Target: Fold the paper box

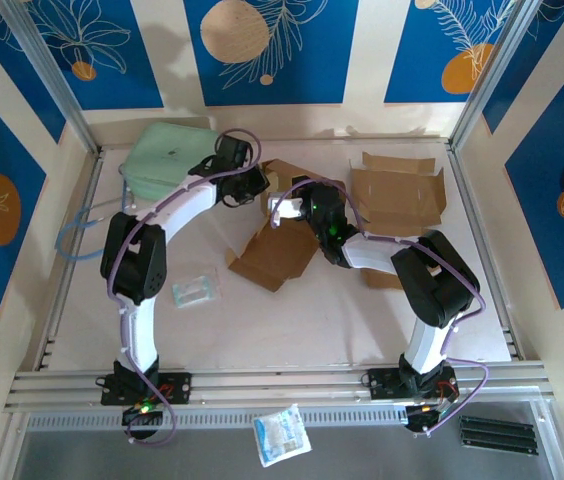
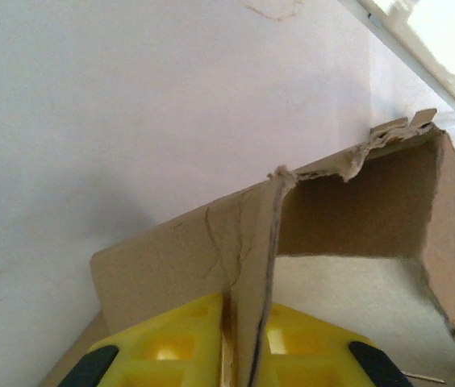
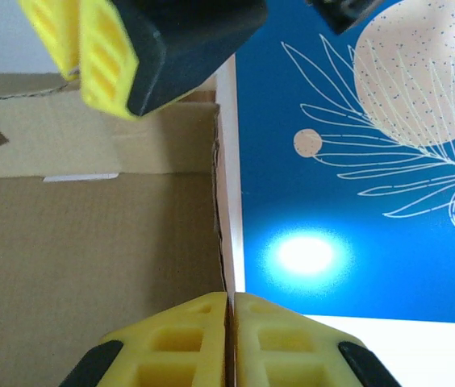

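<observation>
**Box fold: wall straddled from two sides, mid-worktop**

The box is found at the middle of the worktop, partly raised, between the two arms. The right hand is set astride a thin wall edge of it. The edge is seen running straight into the seam between the fingers. The left hand is set astride an upright flap with a torn top edge. Its fingers are close on both sides, but a thin dark gap is seen on one side, so whether the flap is pinched or free cannot be told.

Step judged: a side wall being stood up and creased. To be done well, the right hand should be closed to serve as the anchor and the flap should be turned along its fold line only. No pull should be made toward the tear, which could run further. The two hands are near each other, so contact between them is to be avoided.

Containers: the box interior is seen bare, with nothing in it. A second cardboard sheet lies opened out at the far right. A green bag lies at the far left, its contents hidden.
</observation>
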